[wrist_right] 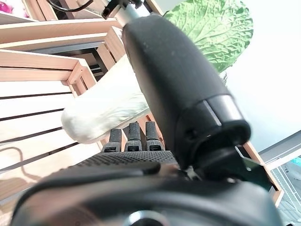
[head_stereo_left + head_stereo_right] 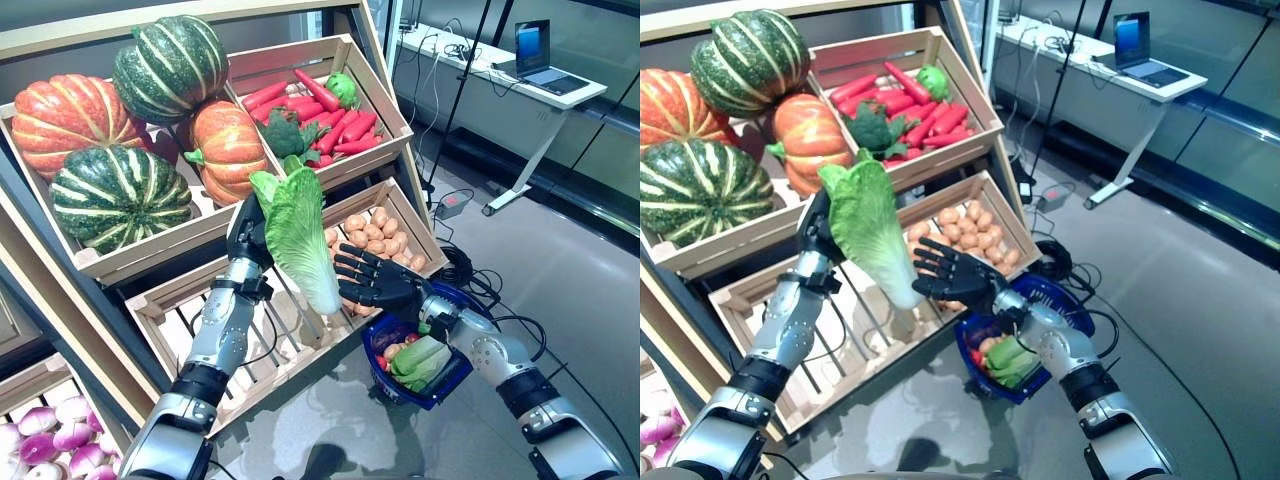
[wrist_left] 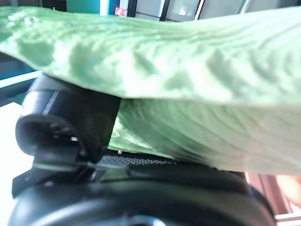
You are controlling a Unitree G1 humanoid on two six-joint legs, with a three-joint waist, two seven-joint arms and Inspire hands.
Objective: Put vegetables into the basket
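My left hand (image 2: 246, 236) is shut on a long green cabbage (image 2: 300, 240) with a white stem and holds it in the air in front of the wooden stand. The cabbage also shows close up in the left wrist view (image 3: 188, 66). My right hand (image 2: 372, 276) is open with its fingers straight, just right of the cabbage's white stem end and above the left rim of the blue basket (image 2: 452, 378). The basket stands on the floor and holds a green leafy vegetable (image 2: 420, 360), a purple one and small red and pale ones.
The wooden stand (image 2: 150, 300) with slatted crates fills the left side; its lower crate edge is right behind both hands. A white desk (image 2: 500, 80) with a laptop stands at the back right. Cables lie on the grey floor behind the basket.
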